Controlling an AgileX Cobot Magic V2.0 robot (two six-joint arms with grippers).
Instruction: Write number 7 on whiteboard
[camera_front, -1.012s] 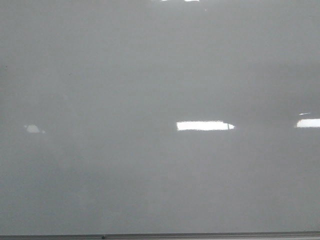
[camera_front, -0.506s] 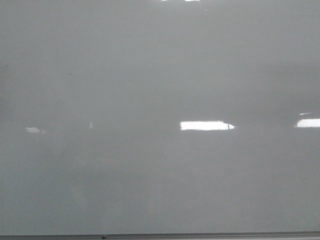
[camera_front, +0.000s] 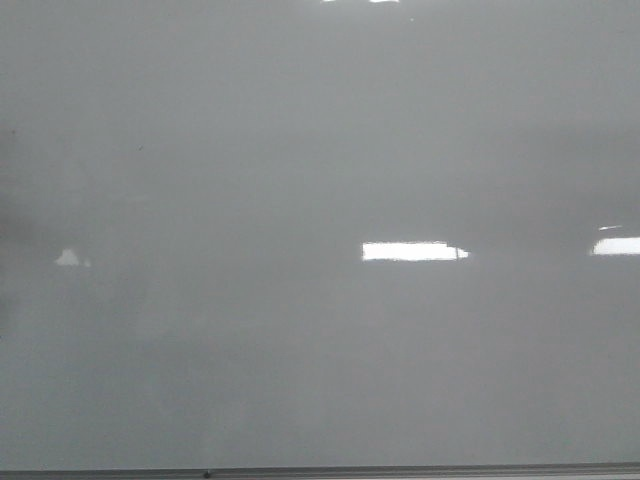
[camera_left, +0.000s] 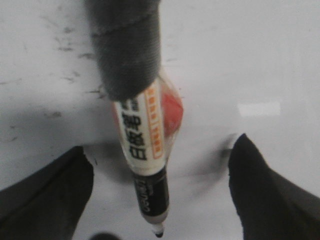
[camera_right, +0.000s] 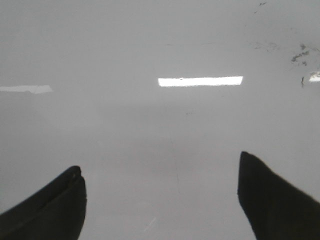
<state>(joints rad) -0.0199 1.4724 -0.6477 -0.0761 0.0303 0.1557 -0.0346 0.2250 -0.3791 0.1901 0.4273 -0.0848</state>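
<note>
The whiteboard (camera_front: 300, 150) fills the front view, glossy pale grey with white glare patches. No black line of the number 7 shows in any view. Neither gripper shows in the front view. In the left wrist view a white and black marker (camera_left: 147, 150) hangs from a grey wrapped holder (camera_left: 127, 45), tip (camera_left: 159, 232) pointing at the board. My left gripper (camera_left: 161, 144) stands wide open, its fingers on either side of the marker and clear of it. My right gripper (camera_right: 159, 162) is open and empty over bare whiteboard (camera_right: 165, 125).
The board's thin grey frame edge (camera_front: 400, 470) runs along the bottom of the front view. Faint old ink smudges mark the board in the left wrist view (camera_left: 65, 47) and in the right wrist view (camera_right: 300, 52).
The small glare patch at the left of the board dimmed and brightened again; the middle glare's left end shifted slightly right. No line has appeared.
</note>
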